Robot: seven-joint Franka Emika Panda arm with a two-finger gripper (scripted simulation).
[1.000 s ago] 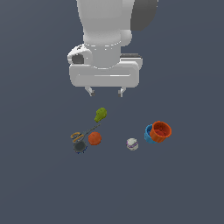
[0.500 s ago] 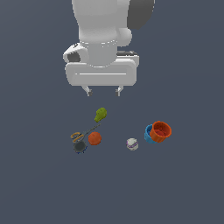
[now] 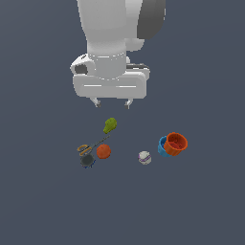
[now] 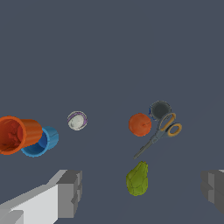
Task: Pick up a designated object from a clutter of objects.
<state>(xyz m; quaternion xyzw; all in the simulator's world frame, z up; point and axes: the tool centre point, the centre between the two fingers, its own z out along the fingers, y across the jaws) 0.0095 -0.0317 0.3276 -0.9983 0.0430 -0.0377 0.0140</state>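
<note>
Partly frame-cut jaws (image 4: 139, 192) above pear (image 4: 137, 178)

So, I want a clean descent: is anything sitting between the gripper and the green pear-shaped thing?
Nothing visible. The open gripper hangs above the green pear-shaped thing; the scissors and orange ball lie beside it, not above it.

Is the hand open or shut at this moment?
Open. In the wrist view the hand has its two fingers far apart, with the green pear lying between them, untouched; the exterior view shows both tips spread above it.
</note>
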